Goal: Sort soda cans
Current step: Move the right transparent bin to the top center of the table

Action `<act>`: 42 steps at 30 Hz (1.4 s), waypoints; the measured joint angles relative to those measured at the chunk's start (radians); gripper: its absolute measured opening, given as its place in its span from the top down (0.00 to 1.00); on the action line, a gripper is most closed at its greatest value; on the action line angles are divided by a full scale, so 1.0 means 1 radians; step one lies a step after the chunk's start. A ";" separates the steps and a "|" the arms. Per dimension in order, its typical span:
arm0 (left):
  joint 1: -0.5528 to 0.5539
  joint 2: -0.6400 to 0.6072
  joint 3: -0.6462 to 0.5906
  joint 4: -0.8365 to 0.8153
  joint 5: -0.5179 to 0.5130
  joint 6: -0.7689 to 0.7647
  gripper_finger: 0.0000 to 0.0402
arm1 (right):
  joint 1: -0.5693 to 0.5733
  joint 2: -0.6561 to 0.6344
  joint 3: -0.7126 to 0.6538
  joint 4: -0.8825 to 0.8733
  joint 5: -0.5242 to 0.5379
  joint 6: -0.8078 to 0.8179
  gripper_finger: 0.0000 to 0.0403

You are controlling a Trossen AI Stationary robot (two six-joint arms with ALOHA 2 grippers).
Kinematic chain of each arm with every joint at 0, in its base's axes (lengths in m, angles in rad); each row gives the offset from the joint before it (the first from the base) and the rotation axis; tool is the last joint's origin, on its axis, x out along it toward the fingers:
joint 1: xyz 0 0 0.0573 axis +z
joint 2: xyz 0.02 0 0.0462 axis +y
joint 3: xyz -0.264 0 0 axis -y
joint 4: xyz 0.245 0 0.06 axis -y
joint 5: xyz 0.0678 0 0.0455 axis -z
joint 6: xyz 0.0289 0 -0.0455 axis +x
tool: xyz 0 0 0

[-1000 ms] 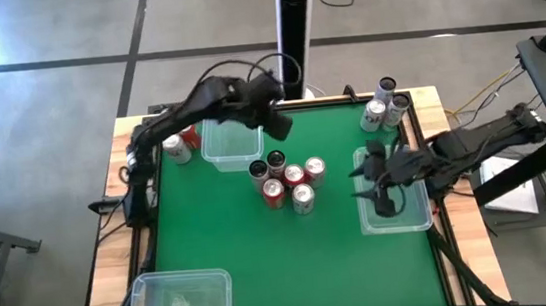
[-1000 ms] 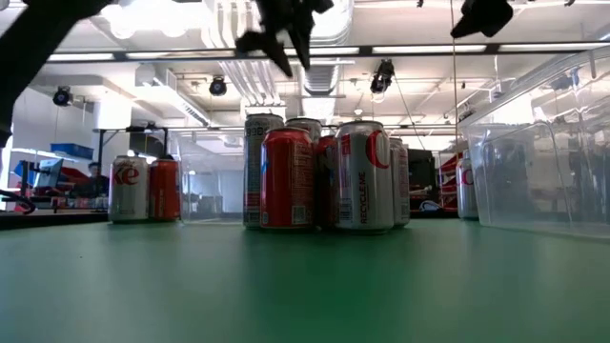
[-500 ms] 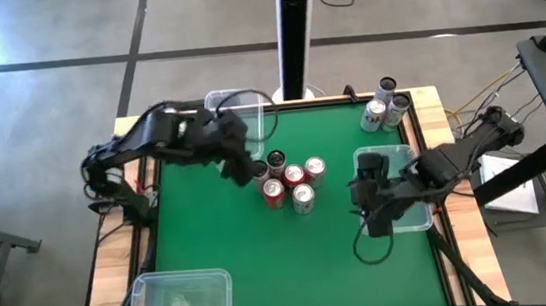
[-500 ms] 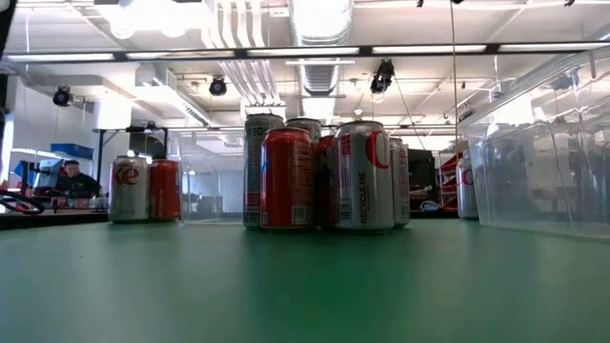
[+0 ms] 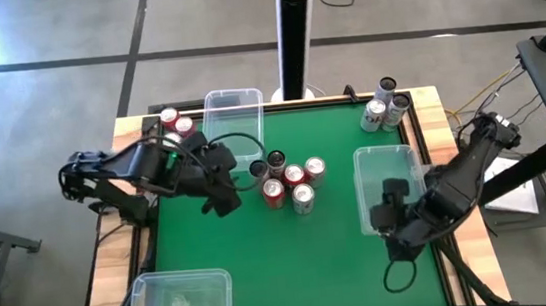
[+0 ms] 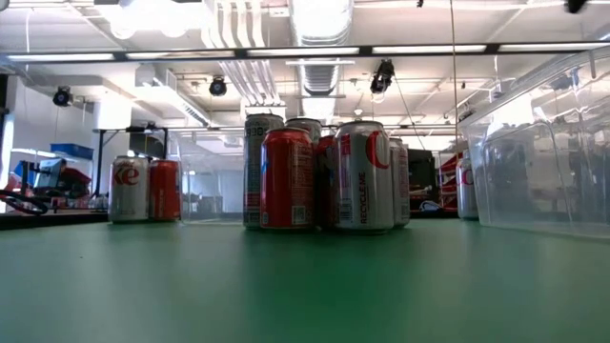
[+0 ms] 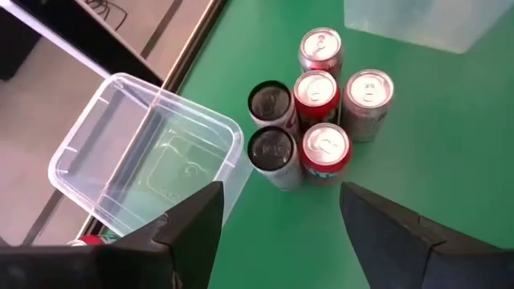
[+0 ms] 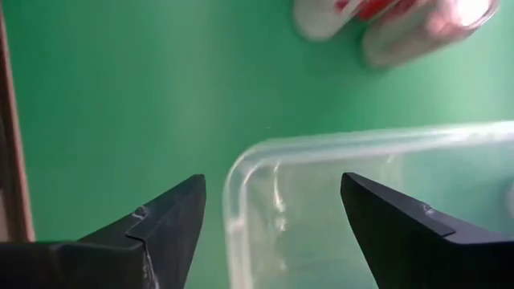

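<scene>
Soda cans [image 5: 287, 181]: you have six clustered mid-table, others at both far corners, none visibly binned; sorting barely begun. Left gripper [image 7: 273, 233] and right gripper [image 8: 273, 229] gape wide, holding nothing.

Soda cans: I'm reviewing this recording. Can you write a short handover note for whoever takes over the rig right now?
Left gripper: open, empty, above the mat just left of the centre cluster.
Right gripper: open, empty, by the near end of the right bin.
Cans: six cans bunched mid-table; red and silver cans at the far-left corner; three cans at the far-right corner.
Done: nothing visible. No can shows in the right bin, far bin or near-left bin.
Left: sort every can.
</scene>
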 joint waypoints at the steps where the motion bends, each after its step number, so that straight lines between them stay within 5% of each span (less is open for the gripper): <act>1: 0.003 0.004 -0.009 0.017 -0.010 -0.001 0.43 | 0.012 0.004 -0.006 -0.010 -0.020 0.019 0.28; 13: 0.007 0.037 -0.132 0.078 -0.014 0.140 0.45 | 0.023 -0.006 -0.236 0.008 -0.133 0.146 0.34; 23: 0.007 0.001 -0.137 0.045 0.020 0.157 0.45 | -0.015 -0.002 -0.385 0.161 -0.246 0.118 0.61; 29: 0.009 -0.032 -0.138 0.010 0.005 0.162 0.45 | -0.057 0.047 -0.228 0.088 -0.246 -0.010 0.94; 35: 0.016 -0.074 -0.138 0.011 0.005 0.198 0.45 | -0.159 0.127 0.111 -0.148 -0.205 -0.086 0.96; 42: 0.070 -0.142 -0.142 0.013 0.049 0.279 0.44 | -0.350 0.213 0.442 -0.169 -0.068 -0.238 0.96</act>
